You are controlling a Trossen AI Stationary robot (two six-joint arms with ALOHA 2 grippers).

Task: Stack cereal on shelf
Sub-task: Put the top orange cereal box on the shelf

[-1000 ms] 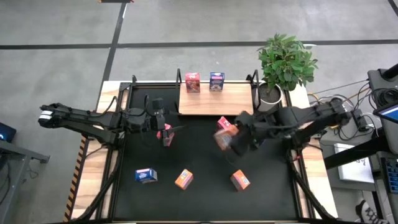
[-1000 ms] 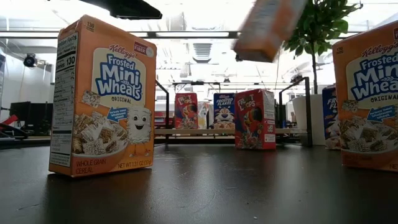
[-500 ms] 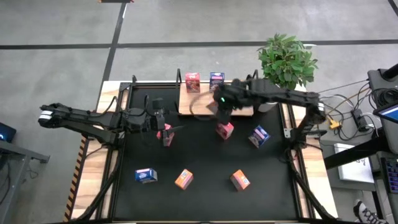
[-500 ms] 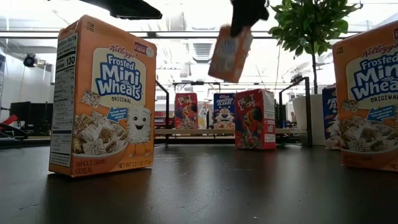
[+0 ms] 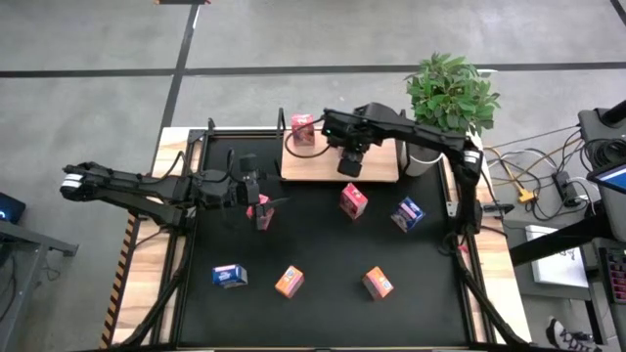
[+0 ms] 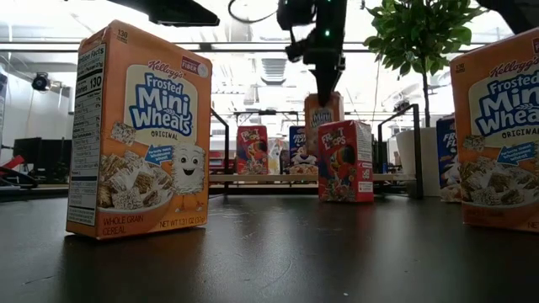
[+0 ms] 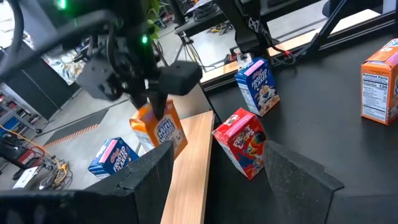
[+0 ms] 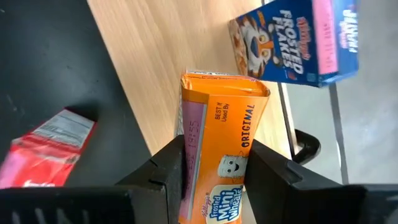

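Observation:
The shelf [image 5: 318, 161] is a light-wood board at the table's far edge. A red cereal box [image 5: 303, 128] and a blue one [image 8: 292, 40] stand on it. My right gripper [image 5: 349, 161] reaches over the board, pointing down and shut on an orange cereal box [image 6: 322, 112]. That box also shows in the left wrist view [image 7: 160, 127]. My left gripper [image 5: 262, 200] waits at the table's left, level and open, with nothing between its fingers [image 7: 149, 180]. A small pink-red thing [image 5: 261, 212] shows under its tip. My right gripper pinches the orange box between its two fingers [image 8: 171, 165] on two opposite faces, at the box's upper end [image 8: 214, 177]. The fingers come from above, pointing steeply down. The box hangs upright below them, its front toward the table's near edge, clear above the board.
On the black table a red box [image 5: 352, 200] and a blue box [image 5: 406, 213] stand just off the board. Nearer the front edge are a blue box [image 5: 229, 276] and two orange boxes [image 5: 289, 282] [image 5: 377, 282]. A potted plant [image 5: 450, 98] stands at the far right.
My right gripper has carried the orange box from above the table's middle toward the far edge, over the board. It has sunk a little and its wrist has rolled. The box, tilted before, now hangs upright and lower.

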